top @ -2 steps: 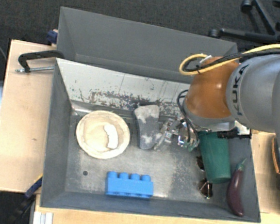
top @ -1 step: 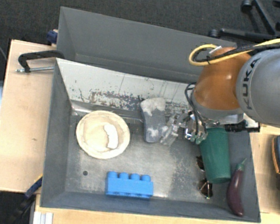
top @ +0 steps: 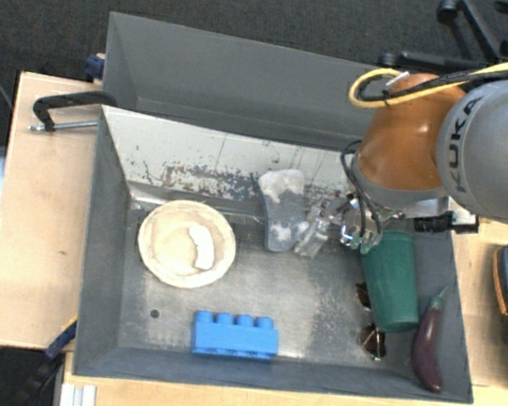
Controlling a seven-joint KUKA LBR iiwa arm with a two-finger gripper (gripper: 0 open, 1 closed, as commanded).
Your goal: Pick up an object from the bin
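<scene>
Grey metal bin (top: pixel 253 84), arm coming in from the right, orange wrist cover (top: pixel 405 144) above the back right quarter. Gripper (top: pixel 330 230) is down low near the back wall, just beside the right edge of a pale, crumpled grey-white thing (top: pixel 280 209) that stands against that wall. It may be touching it, but the gap is not clear from here. Apart or together, I cannot tell; the metal parts blur into each other.

Nearest on the other side is a dark green cylinder (top: pixel 393 284) lying lengthwise along the right side, its upper end under the wrist. Purple aubergine (top: pixel 428 346) lies just right of it, against the right wall. A small dark brownish item (top: pixel 372 340) sits at the cylinder's lower end, too small to name.

Well apart, on the left: a white bowl (top: pixel 151 229) with a white piece in it. Blue toy brick (top: pixel 235 335) lies near the front wall.
</scene>
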